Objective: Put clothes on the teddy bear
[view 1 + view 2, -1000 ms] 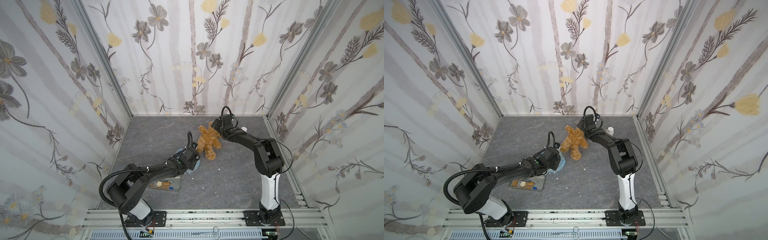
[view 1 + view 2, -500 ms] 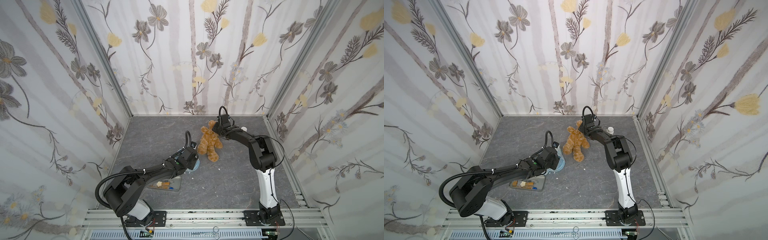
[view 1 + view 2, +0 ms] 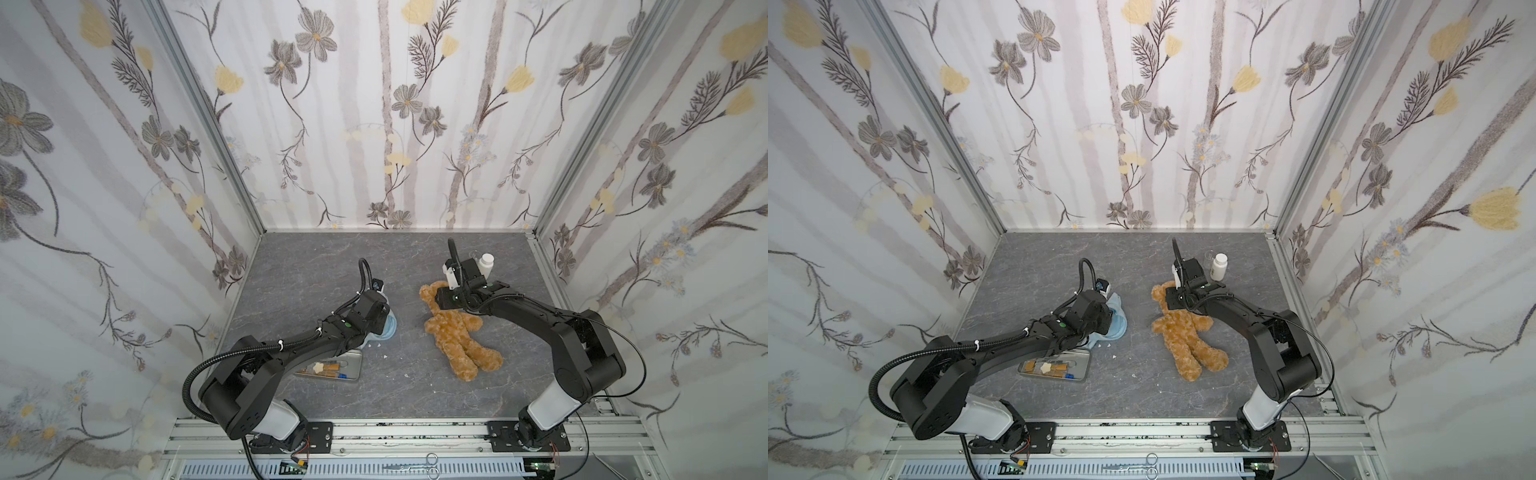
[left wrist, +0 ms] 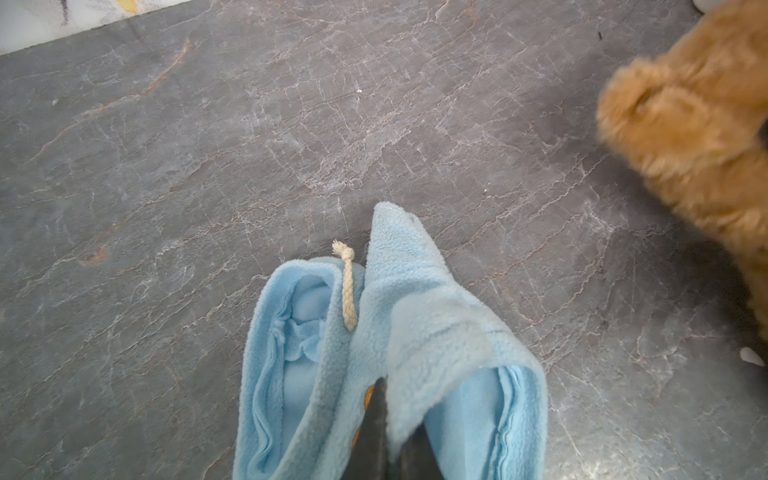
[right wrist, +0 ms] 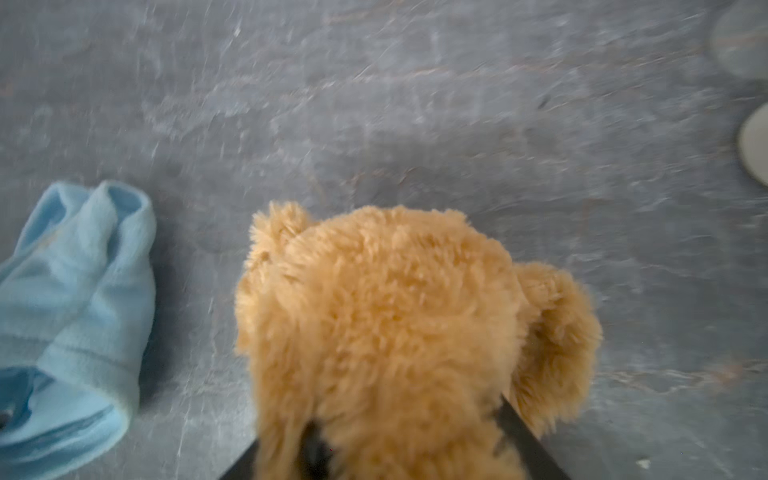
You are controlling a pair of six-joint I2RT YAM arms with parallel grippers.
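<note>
Teddy bear (image 3: 452,330): golden-brown curly fur, lying flat, legs splayed.

We count one teddy bear (image 3: 453,328), one light blue fleece garment (image 4: 415,332), one metal tray (image 3: 352,365), one white bottle (image 3: 485,266), two robot arms (image 3: 299,345) (image 3: 536,316).

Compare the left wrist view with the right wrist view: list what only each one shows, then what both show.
Only the left wrist view: a cream cord on the blue shirt, and the left fingers shut on its fleece. Only the right wrist view: both ears of the teddy bear, and the right fingers flanking its head; whether they grip is unclear. Both: shirt, bear and grey table.
</note>
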